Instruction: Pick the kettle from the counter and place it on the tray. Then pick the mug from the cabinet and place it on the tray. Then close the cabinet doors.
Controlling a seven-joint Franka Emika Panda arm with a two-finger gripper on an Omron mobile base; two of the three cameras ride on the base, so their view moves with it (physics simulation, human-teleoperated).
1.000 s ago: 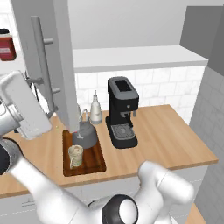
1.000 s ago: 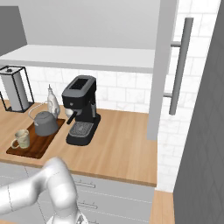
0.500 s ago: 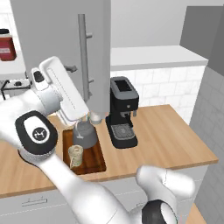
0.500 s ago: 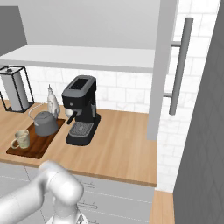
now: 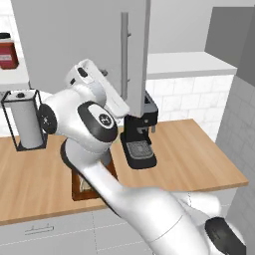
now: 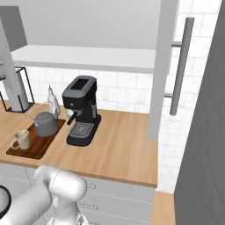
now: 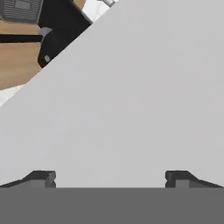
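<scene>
Jaws (image 7: 109,177) spread wide against one grey cabinet door (image 7: 144,100); you have one kettle (image 6: 45,123) and one mug (image 6: 22,139) on the tray (image 6: 39,146).

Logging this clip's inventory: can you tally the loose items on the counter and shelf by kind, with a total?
Kettle: 1
Mug: 1
Tray: 1
White bottles: I can make out 1 for certain
Espresso machine: 1
Paper towel holder: 1
Red jar: 1
Total: 7
</scene>
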